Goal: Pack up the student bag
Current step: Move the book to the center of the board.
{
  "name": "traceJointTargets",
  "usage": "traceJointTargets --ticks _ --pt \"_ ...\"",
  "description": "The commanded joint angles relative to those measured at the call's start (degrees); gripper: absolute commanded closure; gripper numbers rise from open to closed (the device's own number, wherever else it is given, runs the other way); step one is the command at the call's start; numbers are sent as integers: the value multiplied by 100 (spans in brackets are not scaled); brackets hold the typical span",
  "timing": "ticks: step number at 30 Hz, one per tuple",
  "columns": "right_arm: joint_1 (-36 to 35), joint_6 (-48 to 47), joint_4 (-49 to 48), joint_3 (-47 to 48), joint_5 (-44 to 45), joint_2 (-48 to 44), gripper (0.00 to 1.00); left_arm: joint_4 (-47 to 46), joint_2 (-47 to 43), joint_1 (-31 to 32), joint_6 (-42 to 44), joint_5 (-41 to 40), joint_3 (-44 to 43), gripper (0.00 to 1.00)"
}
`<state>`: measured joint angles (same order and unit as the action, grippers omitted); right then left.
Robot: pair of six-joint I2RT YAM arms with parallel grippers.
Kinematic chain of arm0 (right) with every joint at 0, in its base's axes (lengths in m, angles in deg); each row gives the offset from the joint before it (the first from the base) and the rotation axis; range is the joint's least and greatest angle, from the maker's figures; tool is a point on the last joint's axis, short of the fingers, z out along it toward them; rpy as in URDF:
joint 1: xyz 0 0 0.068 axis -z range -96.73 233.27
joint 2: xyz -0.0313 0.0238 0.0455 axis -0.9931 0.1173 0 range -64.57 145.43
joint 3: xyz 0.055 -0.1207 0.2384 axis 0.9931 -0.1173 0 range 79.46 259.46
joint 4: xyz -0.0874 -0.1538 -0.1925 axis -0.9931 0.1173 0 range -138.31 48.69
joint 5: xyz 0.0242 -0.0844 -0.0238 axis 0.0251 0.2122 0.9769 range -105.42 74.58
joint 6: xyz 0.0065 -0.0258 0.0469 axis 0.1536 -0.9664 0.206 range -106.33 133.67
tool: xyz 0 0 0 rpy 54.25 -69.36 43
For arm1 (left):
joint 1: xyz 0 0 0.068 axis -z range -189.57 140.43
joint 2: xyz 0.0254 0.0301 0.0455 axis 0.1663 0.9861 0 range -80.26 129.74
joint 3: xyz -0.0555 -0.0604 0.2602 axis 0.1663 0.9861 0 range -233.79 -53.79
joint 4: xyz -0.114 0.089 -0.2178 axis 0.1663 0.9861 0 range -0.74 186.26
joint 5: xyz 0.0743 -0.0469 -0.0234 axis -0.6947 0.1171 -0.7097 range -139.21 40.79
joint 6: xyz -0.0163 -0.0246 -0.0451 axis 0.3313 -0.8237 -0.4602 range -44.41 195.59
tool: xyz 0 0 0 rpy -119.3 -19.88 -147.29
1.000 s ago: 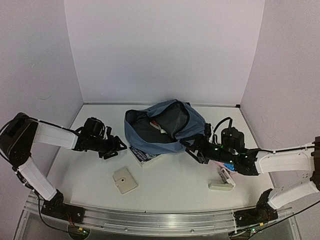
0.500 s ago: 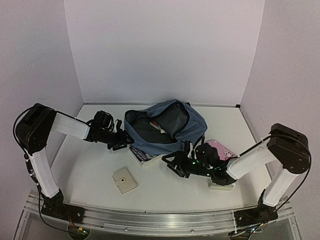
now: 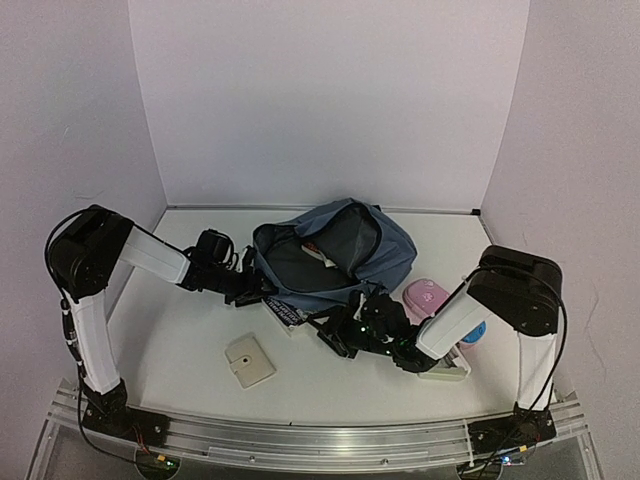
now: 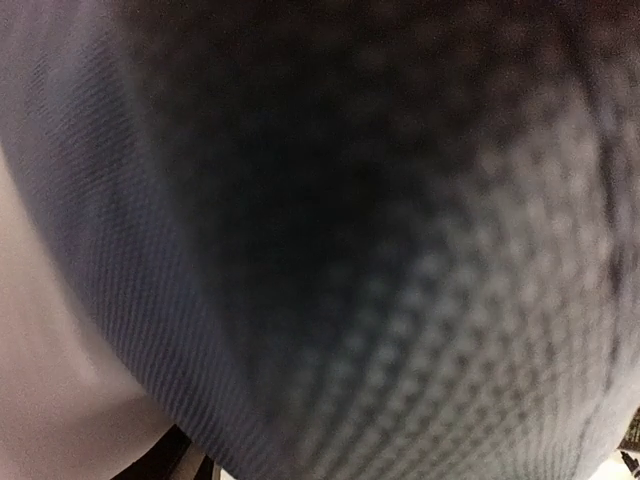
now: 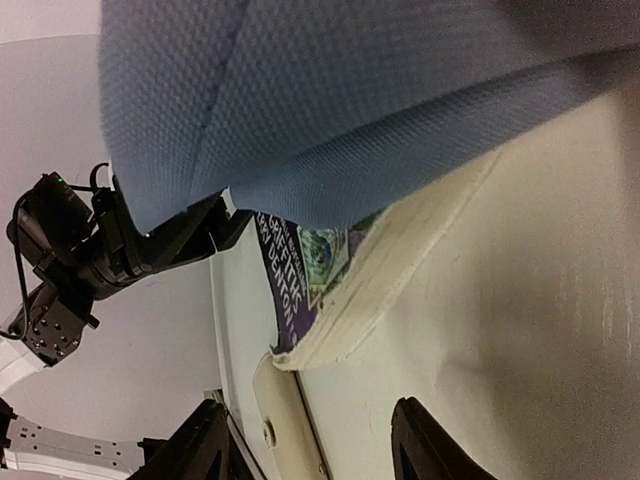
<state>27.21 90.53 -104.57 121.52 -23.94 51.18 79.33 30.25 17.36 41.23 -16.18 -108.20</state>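
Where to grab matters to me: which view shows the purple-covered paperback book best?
The right wrist view: the purple-covered paperback book lies mid-frame, cover lettering and cream page edges clear, partly under the slate-blue fabric backpack. The top view shows only a small corner poking out from under it. The left wrist view shows only blurred fabric.

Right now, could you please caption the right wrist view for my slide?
Open right gripper faces a book lying partly under the blue student bag.

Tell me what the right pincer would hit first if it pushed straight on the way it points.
Probably the book, its page edge straight ahead of the right pincer, tucked partly under the student bag; depth is uncertain.
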Motion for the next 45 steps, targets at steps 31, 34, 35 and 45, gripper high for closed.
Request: traceJointTargets --ticks 31,34,35,45 --pt "-20 403 -545 -63 -291 54 100 83 -321 1203 -280 -1410 -151 34" --pt "-30 439 -526 -365 -541 -240 100 -1 -221 1055 -457 -1528 -241 34" --pt "-33 457 -511 -469 -626 -335 100 -98 -190 995 -537 -1494 -243 34" --pt "-309 -85 1288 -911 -1227 -1485 100 -702 8 564 -859 -1190 -528 35"
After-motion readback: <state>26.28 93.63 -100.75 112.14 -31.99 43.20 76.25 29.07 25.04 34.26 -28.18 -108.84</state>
